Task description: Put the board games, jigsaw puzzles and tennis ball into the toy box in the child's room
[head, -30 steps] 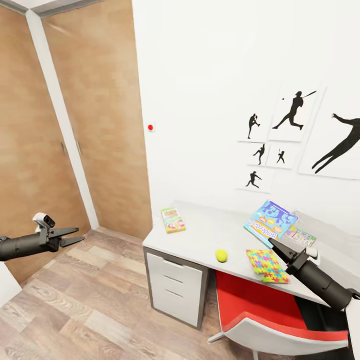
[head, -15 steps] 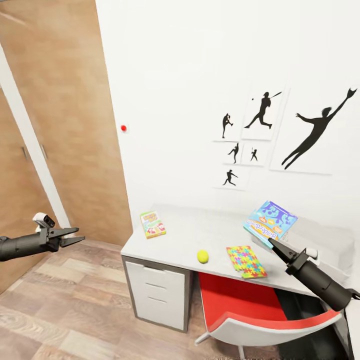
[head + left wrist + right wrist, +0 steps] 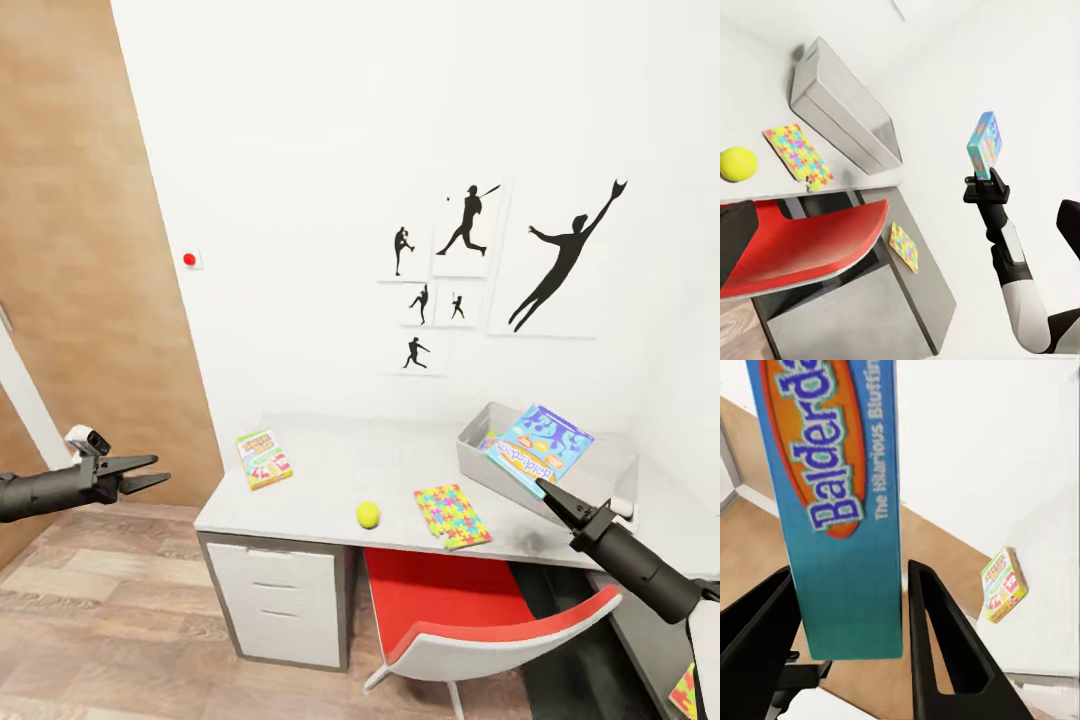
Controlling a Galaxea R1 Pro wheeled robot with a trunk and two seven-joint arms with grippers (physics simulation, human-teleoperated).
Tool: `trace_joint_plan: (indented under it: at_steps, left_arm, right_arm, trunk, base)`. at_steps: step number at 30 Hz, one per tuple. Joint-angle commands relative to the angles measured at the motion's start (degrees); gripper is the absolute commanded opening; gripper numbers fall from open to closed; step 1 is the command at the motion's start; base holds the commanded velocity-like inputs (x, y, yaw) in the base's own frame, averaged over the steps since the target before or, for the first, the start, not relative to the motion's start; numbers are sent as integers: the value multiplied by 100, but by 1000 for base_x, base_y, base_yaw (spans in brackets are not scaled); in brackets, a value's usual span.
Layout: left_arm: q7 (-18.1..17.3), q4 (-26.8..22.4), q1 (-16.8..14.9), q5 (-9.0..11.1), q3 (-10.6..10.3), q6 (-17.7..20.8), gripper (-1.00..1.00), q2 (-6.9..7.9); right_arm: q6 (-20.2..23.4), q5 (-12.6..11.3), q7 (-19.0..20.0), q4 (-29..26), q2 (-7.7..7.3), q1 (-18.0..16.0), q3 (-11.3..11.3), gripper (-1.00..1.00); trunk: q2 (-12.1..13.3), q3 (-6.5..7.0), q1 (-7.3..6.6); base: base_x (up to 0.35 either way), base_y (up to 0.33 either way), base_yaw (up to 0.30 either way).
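Head view has the table (image 3: 330,470) with a bare stretch mid-top, the toy box (image 3: 480,445) at its far right, the right gripper (image 3: 548,492) pinching the blue board game (image 3: 540,445) above that box, the left gripper (image 3: 140,473) spread over open floor.

three board games (image 3: 541,448), two jigsaw puzzles (image 3: 452,515), one tennis ball (image 3: 368,514)

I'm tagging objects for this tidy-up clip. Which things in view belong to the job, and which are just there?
Job:
- blue board game, held in the right tool
- toy box
- board game inside the toy box
- jigsaw puzzle
- second puzzle on the lower desk section
- tennis ball
- small board game
- table

Just there:
- red chair
- wall silhouettes
- drawers
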Motion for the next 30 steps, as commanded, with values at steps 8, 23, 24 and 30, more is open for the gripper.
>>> trace_joint_plan:
  at_steps: [8, 23, 24, 30]
  left_arm:
    - [-19, -2, -2, 3, -3, 59, 100, 4]
    - [-19, -2, -2, 3, -3, 55, 100, 4]
    - [-19, -2, -2, 3, -3, 56, 100, 4]
    - [-19, -4, -2, 3, -3, 57, 100, 4]
  right_arm:
    - [31, -5, 35, 14, 1, -9, -30, -100]
    - [20, 7, 26, 16, 1, -9, -31, -100]
    - [19, 7, 26, 16, 1, -9, -31, -100]
    - [15, 7, 18, 21, 1, -9, -31, -100]
  trunk:
    - [-13, -13, 6]
    - [-13, -13, 6]
    - [-13, -13, 6]
    - [-13, -13, 6]
  base:
    - [269, 0, -280]
    - [297, 0, -280]
    - [272, 0, -280]
    - [194, 0, -280]
